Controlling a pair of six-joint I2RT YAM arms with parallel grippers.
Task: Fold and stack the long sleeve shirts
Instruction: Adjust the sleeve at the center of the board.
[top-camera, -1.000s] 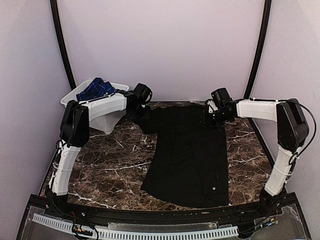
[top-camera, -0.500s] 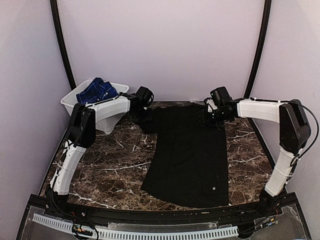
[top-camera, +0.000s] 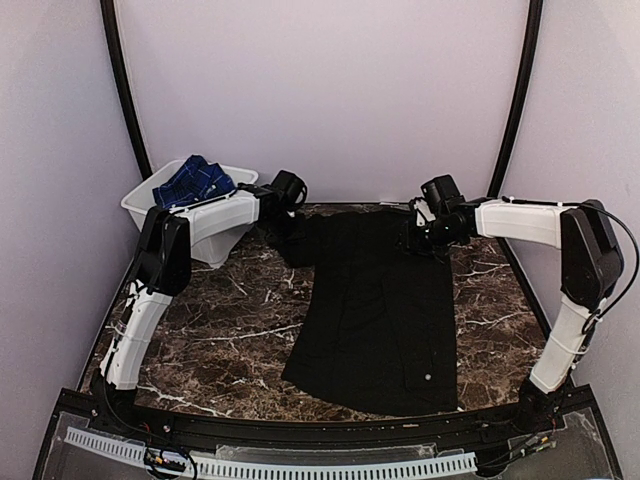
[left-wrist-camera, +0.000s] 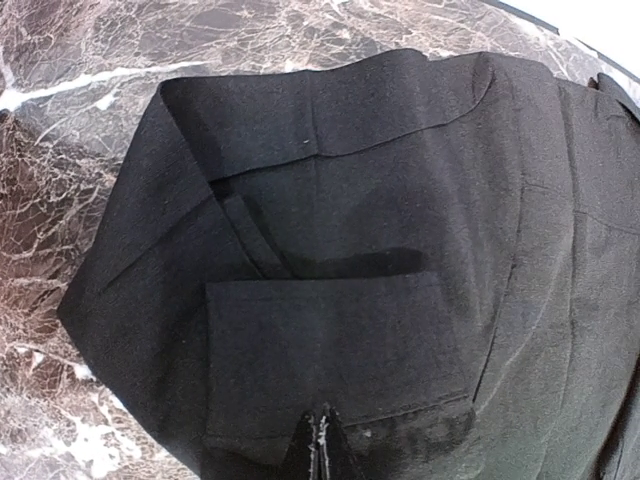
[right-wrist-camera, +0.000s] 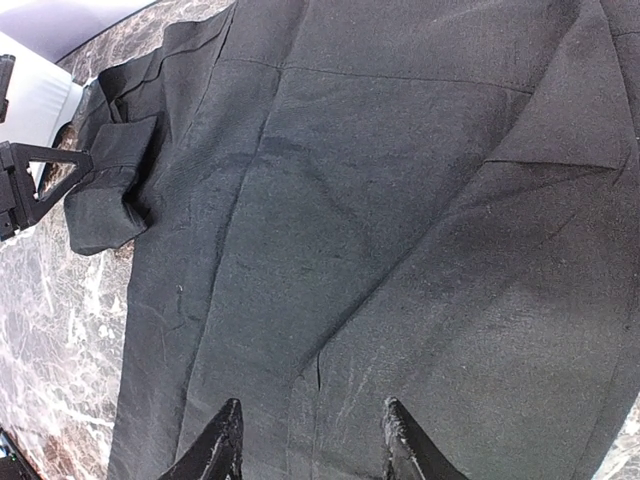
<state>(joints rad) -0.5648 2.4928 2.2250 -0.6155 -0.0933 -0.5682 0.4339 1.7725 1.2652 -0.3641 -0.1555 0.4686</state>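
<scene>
the black shirt (top-camera: 385, 310) lies spread flat on the marble table (top-camera: 220, 330), a little to the right of the middle. its shoulders are at the far side and its hem is near the arms. at the far left corner of the shirt one sleeve is folded back over the cloth, and the cuff makes a flat rectangle there.

the left gripper (left-wrist-camera: 320, 445) is down at this cuff. its two fingers are pressed fully together at the cuff's edge, and a bit of the cloth seems pinched between them.

the right gripper (right-wrist-camera: 312, 405) is over the far right shoulder of the same shirt. its fingers (right-wrist-camera: 225, 430) stand apart, about half way, with only smooth black cloth under the gap. it has hold of nothing that i can see. if the tips touch the cloth, i cannot tell.

the blue checked shirt (top-camera: 195, 180) sits crumpled inside the white tub (top-camera: 210, 248), which stands at the far left corner of the table, left of the black shirt and apart from it.
</scene>
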